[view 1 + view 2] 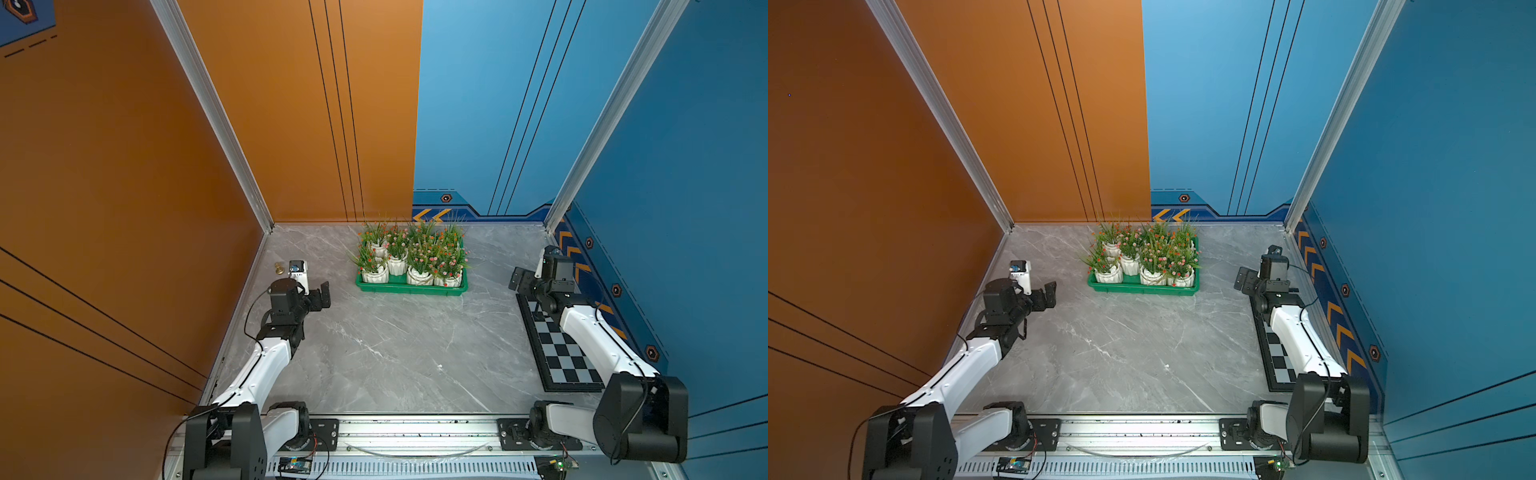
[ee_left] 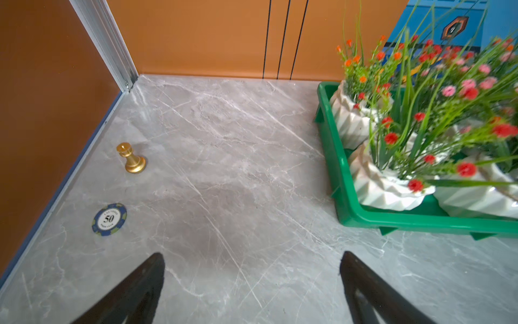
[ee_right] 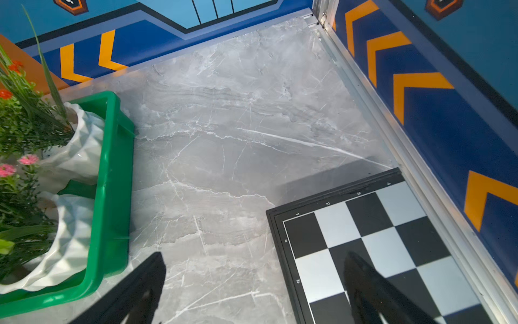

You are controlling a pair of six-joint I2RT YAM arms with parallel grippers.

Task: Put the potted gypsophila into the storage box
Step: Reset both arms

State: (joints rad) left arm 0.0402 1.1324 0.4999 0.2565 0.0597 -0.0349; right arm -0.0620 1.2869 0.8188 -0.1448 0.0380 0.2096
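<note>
The potted gypsophila, several white ribbed pots with green leaves and red, orange and pink flowers, stand packed inside the green storage box at the back middle of the table. My left gripper hovers open and empty, to the left of the box and nearer the front. In the left wrist view the box rim and the pots are close by. My right gripper is open and empty to the right of the box, over the board's edge.
A black-and-grey checkered board lies along the right wall under the right arm. A gold chess pawn and a blue poker chip sit by the left wall.
</note>
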